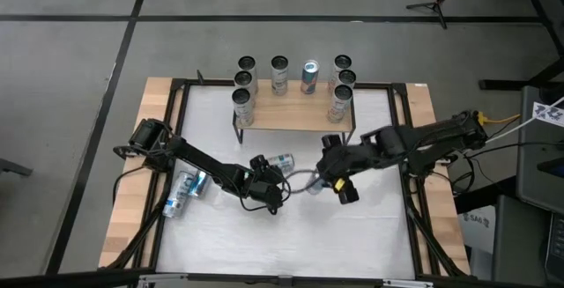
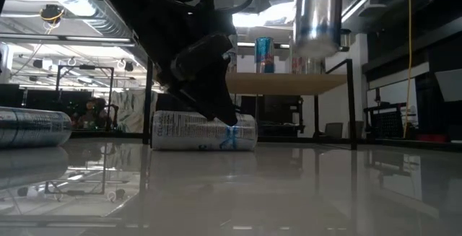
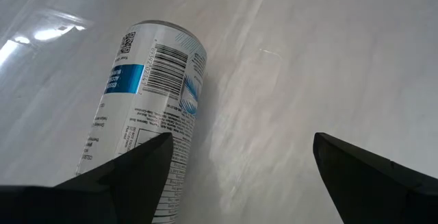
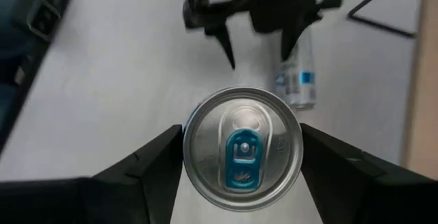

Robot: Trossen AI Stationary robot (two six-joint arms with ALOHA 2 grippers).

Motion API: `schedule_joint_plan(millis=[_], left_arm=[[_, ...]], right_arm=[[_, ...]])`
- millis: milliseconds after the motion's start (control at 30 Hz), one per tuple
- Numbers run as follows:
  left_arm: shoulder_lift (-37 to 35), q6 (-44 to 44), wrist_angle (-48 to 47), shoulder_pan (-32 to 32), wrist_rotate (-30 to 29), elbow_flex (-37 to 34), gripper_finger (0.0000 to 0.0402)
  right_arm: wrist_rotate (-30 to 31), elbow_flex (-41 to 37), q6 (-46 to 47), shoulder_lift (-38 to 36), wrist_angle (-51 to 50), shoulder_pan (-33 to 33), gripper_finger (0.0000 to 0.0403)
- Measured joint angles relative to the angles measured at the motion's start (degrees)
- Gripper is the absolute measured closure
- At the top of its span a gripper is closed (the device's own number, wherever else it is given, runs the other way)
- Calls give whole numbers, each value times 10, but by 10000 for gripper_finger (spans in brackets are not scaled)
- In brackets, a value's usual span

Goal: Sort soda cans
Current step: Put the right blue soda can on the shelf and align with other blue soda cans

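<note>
A silver soda can with a blue tab [image 4: 243, 157] hangs upright high above the table [image 2: 320, 19], with my right gripper [image 4: 243, 159] shut on it near the table's middle [image 1: 333, 182]. Another silver and blue can [image 3: 147, 114] lies on its side on the white tabletop [image 1: 280, 160]. My left gripper [image 3: 239, 162] stands open just beside it [image 1: 269, 187], one finger [image 3: 137, 169] in front of the can's side and the other over bare table. My right gripper pinches the can between its two fingers, on opposite sides of the wall [image 4: 188, 148] just under the top rim. The fingers come slanting down from above. The can is upright, top up, lifted clear of the table. Whether my left gripper's finger touches the lying can, I cannot tell.
A wooden shelf [image 1: 295, 121] at the table's far middle carries several upright cans [image 1: 309, 77]. Two more cans lie on their sides at the left [image 1: 185, 185] [image 1: 173, 205]. A black frame [image 1: 181, 90] runs round the white mat; the near half is bare.
</note>
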Motion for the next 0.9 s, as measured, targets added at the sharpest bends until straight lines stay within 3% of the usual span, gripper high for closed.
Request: schedule_joint_plan(millis=[433,900], left_arm=[[0,0,0,0,0,0,56],[0,0,0,0,0,0,56]], right_arm=[[-62,113,6,0,-45,-131,144],[-91,125,-72,0,-46,-278,144]])
